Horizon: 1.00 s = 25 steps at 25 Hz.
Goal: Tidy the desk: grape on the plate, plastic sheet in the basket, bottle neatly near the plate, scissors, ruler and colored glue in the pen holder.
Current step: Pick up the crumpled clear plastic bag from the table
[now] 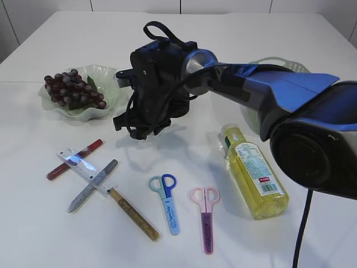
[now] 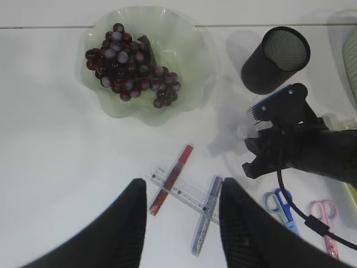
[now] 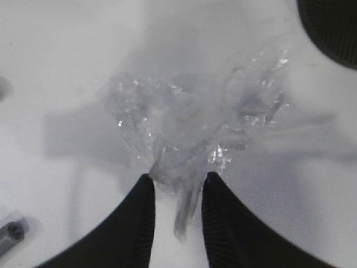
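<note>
My right gripper (image 3: 178,178) is shut on the crumpled clear plastic sheet (image 3: 195,117), bunched between its fingertips just above the table. In the exterior view this gripper (image 1: 135,129) reaches across the middle. The grape bunch (image 1: 73,88) lies on the green plate (image 1: 106,75) at the left. My left gripper (image 2: 183,184) is open and empty, high above the clear ruler (image 2: 189,192), the red glue (image 2: 172,178) and the silver glue (image 2: 204,220). The gold glue (image 1: 134,214), blue scissors (image 1: 167,204), pink scissors (image 1: 206,218) and the lying yellow bottle (image 1: 254,173) rest at the front.
The black mesh pen holder (image 2: 276,58) stands right of the plate; the right arm hides it in the exterior view. The green basket (image 1: 281,60) shows behind the right arm at the back right.
</note>
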Each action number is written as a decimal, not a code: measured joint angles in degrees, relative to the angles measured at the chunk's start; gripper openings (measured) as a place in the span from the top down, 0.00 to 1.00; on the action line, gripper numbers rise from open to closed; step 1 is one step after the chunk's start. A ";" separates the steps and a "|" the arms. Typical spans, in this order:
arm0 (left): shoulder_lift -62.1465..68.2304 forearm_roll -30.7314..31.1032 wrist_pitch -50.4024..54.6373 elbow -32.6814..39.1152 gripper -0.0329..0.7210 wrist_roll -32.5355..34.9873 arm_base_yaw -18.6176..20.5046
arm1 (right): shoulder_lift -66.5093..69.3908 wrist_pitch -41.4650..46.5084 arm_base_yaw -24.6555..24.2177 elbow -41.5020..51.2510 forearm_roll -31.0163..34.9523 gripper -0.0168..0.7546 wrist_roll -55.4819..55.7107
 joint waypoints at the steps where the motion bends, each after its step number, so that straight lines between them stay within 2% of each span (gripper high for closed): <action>1: 0.00 0.00 0.00 0.00 0.53 0.00 0.00 | 0.00 0.00 0.00 -0.57 -0.09 0.67 0.00; 12: 0.00 0.00 0.00 0.00 0.54 0.00 0.00 | 0.00 0.76 0.00 -3.20 -0.83 0.67 0.00; 25: 0.00 0.00 0.00 0.00 0.55 0.00 0.00 | 1.17 -2.98 0.00 -3.33 -0.26 0.64 0.00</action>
